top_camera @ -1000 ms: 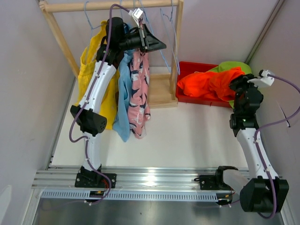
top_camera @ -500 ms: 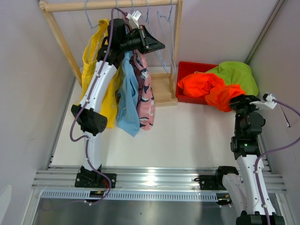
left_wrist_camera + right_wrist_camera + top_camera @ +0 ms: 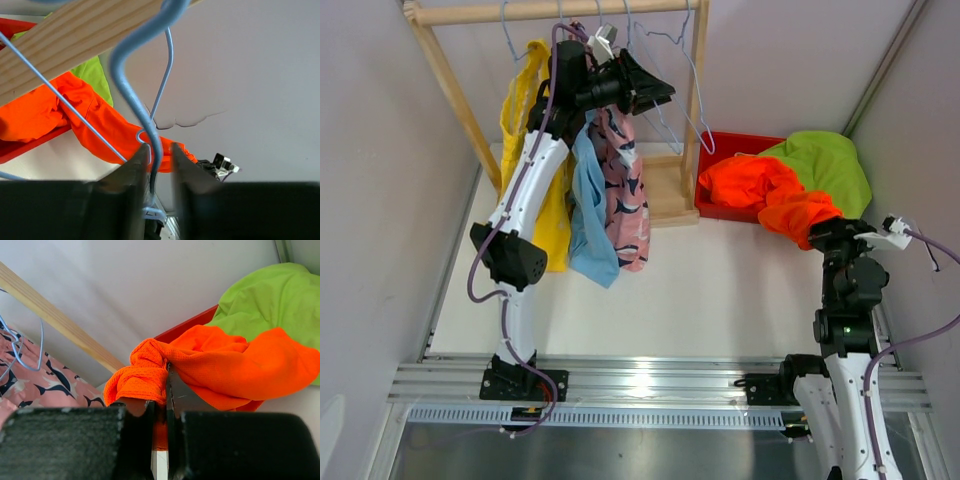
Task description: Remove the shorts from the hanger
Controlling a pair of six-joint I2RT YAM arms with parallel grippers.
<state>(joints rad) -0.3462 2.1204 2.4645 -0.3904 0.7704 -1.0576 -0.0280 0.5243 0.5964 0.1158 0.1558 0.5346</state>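
Orange shorts (image 3: 770, 195): trailing off red bin (image 3: 725, 140), table's (image 3: 720, 285) far right corner; end pinched in right gripper (image 3: 166, 407), jaws closed on cloth.
Green shorts (image 3: 825, 160): heaped on bin.
Yellow shorts (image 3: 525, 130), blue shorts (image 3: 590, 215), pink shorts (image 3: 625, 200): hung on rack (image 3: 550, 11), far left.
Left gripper (image 3: 159, 147): jaws narrowly parted round blue hanger (image 3: 136, 107) wire.

White left arm (image 3: 525, 190) held raised, left black pincer (image 3: 159, 152) narrowly parted; right black pincer (image 3: 161, 410) clamped onto orange fabric shorts (image 3: 225, 365).
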